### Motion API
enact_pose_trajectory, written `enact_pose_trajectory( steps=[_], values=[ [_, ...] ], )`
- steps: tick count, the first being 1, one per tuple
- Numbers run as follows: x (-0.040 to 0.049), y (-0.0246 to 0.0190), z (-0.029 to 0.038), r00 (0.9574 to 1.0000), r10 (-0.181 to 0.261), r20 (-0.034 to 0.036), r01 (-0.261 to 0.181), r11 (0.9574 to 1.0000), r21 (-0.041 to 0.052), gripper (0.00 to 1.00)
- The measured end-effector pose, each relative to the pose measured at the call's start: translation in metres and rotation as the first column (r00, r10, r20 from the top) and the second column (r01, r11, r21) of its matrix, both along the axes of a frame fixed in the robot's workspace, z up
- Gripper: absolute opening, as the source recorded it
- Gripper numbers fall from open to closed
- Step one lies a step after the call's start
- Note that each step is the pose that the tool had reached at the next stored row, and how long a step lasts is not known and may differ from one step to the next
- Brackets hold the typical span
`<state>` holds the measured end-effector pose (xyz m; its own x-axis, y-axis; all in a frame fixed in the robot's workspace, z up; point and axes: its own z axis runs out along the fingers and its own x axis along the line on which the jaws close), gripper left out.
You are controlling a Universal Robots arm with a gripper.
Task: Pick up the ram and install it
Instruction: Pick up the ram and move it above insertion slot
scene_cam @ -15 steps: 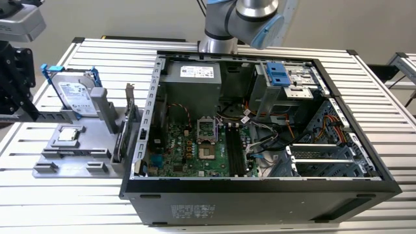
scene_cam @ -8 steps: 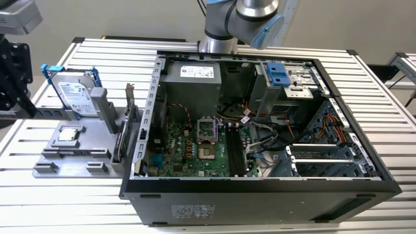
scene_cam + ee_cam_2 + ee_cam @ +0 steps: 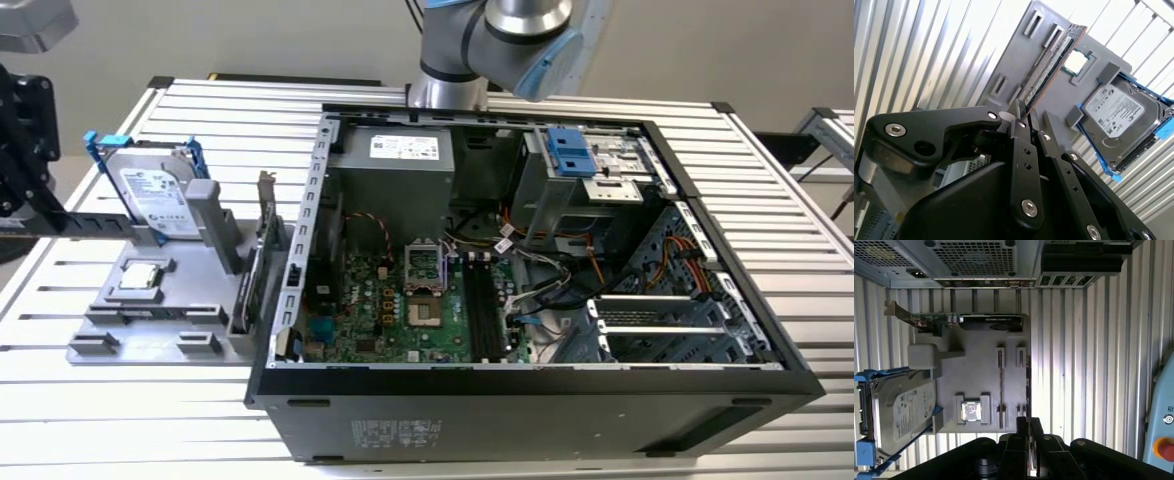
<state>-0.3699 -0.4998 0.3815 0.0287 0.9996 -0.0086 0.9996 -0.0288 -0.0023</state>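
Note:
The ram (image 3: 1054,60) is a long, dark, narrow board seen nearly edge-on. It runs out from between my fingertips and hangs level above the grey parts tray (image 3: 1019,55). My gripper (image 3: 1026,117) is shut on it, the two black fingers almost touching. From above, the ram (image 3: 1027,385) is a thin dark line over the tray's edge, ending at my gripper (image 3: 1026,422). In the exterior view the ram (image 3: 100,223) is a dark bar above the tray (image 3: 174,300) at the left. The gripper (image 3: 34,205) sits at that view's left edge.
On the tray stand a silver hard drive in a blue frame (image 3: 154,190), an upright expansion card (image 3: 267,250) and a processor (image 3: 140,280). The open computer case (image 3: 534,400) lies to the exterior view's right, its motherboard memory slots (image 3: 483,310) exposed. The table is ribbed metal.

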Motion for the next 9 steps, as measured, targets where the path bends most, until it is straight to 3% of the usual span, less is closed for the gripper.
enact_pose_trajectory(
  steps=[9],
  values=[
    [0.0000,0.0000,0.0094,1.0000,0.000,0.0000,0.000,1.0000,0.0001,0.00]
  ],
)
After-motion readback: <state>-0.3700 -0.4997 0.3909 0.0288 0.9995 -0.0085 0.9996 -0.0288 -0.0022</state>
